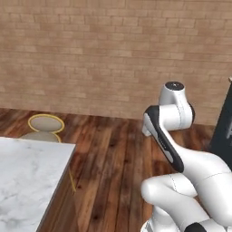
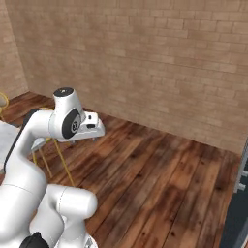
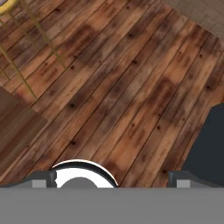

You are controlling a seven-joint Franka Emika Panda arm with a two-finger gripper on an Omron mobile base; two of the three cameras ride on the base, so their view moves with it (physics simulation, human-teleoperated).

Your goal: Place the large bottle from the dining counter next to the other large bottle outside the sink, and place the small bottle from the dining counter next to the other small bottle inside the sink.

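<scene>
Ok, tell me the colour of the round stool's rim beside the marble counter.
Yellow rim on the round stool, clearest in the left base view.

A tan brick wall (image 1: 113, 54) runs across the back of the room above a dark, streaked wooden plank floor (image 2: 160, 179). A white marble counter (image 1: 25, 181) fills the lower left corner, with a yellow-framed stool (image 1: 45, 124) beyond it.

I see a home kitchen: brick wall (image 1: 90, 54), wood floor (image 1: 113, 172), marble counter (image 1: 27, 176), yellow stool (image 1: 45, 123).
</scene>
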